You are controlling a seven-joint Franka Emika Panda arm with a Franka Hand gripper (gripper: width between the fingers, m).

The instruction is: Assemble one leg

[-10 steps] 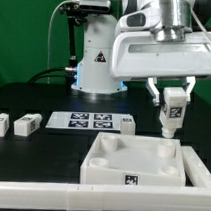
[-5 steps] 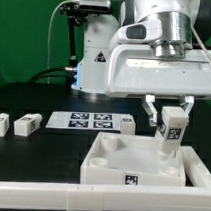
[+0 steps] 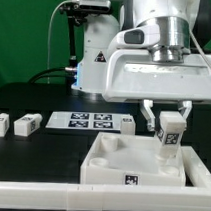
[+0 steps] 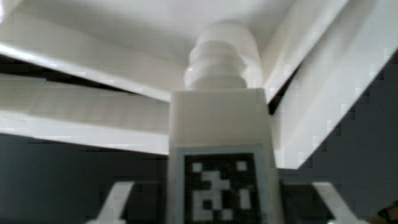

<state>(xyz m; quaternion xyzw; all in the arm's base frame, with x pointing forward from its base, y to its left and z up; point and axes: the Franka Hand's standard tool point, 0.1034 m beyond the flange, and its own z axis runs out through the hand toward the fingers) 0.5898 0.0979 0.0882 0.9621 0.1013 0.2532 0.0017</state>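
My gripper point(image 3: 170, 126) is shut on a leg point(image 3: 171, 131), a small white block with a black-and-white tag, held upright. It hangs just above the far right corner socket of the large white square piece point(image 3: 140, 163). In the wrist view the leg point(image 4: 221, 140) fills the middle, its threaded tip pointing at the square piece's corner point(image 4: 285, 60). My fingertips point(image 4: 118, 200) flank the leg on both sides.
The marker board point(image 3: 91, 121) lies at the middle of the table. Two more white legs point(image 3: 28, 125) point(image 3: 0, 120) lie at the exterior view's left. The robot base point(image 3: 96, 63) stands behind. A white rail point(image 3: 29, 198) runs along the front edge.
The gripper with the leg has moved slightly toward the exterior view's left and lower, closer to the square piece's far right corner.
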